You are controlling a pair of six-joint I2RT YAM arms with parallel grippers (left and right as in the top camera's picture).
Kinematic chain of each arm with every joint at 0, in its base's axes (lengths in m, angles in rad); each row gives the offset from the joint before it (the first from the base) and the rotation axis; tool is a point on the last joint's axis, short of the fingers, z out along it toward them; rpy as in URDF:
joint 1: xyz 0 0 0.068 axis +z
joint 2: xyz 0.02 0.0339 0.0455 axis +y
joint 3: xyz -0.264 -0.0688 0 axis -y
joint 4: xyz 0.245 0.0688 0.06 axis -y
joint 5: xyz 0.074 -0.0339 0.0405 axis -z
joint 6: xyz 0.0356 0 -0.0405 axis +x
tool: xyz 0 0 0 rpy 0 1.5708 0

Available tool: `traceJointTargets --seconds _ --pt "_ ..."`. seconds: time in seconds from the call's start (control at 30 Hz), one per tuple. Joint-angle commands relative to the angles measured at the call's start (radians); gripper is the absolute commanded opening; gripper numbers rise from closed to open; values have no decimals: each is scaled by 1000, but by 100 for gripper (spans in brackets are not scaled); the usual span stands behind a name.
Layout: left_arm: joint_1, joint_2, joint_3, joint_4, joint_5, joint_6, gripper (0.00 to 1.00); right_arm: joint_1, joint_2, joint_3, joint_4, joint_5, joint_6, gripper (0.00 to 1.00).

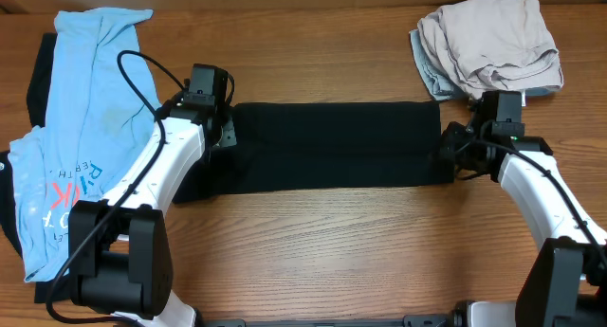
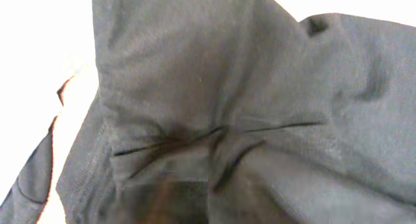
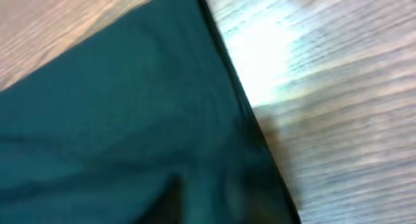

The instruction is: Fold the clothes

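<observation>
Black soft fabric [image 2: 227,87] fills the left wrist view almost edge to edge, creased and bunched right under the lens. The right wrist view shows the same dark cloth [image 3: 117,120] with its hemmed edge running diagonally across bare wooden tabletop [image 3: 325,87].

From overhead, this plain black garment [image 1: 332,142] lies flat as a long band whose long axis runs straight from one arm to the other. The left gripper [image 1: 226,133] sits on its left short end, so the whole band stretches away to that gripper's right. The right gripper [image 1: 450,149] sits at the opposite short end, with the band stretching away to its left. Each arm is therefore nearest its own end, and neither is nearer the middle.

I cannot tell whether either gripper is parted or pinching: cloth hides the fingers in the wrist views, and overhead they are too small and dark against the fabric.

A light-blue printed tee [image 1: 95,99] is spread out beyond the left gripper on its outer side. A crumpled beige and grey pile [image 1: 493,43] lies just beyond the right gripper, on the far side.

Judging by this layout, the next fold likely shortens the band along its long axis, one end carried over toward the other gripper.
</observation>
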Motion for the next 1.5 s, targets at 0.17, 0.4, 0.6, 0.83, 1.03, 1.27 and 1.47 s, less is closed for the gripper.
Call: traceJointTargets --seconds 0.17,0.4,0.6,0.83,1.03,1.27,1.47 --pt "101 11 56 -20 72 3 100 -5 3 19 -16 -2 -34 100" --pt "198 11 206 -178 178 90 100 -5 40 7 -10 47 -55 100" --pt "229 11 283 -244 177 206 100 -5 163 8 69 -19 -119 100" --pt "233 11 283 -248 163 229 100 -5 231 8 185 -133 -145 100" --pt "233 11 283 -249 163 229 100 -4 267 8 235 -199 -165 80" --pt "233 11 283 -258 160 228 100 -13 274 8 173 -79 -164 48" --pt "233 11 283 -255 160 228 100 -89 272 41 95 -60 -162 13"
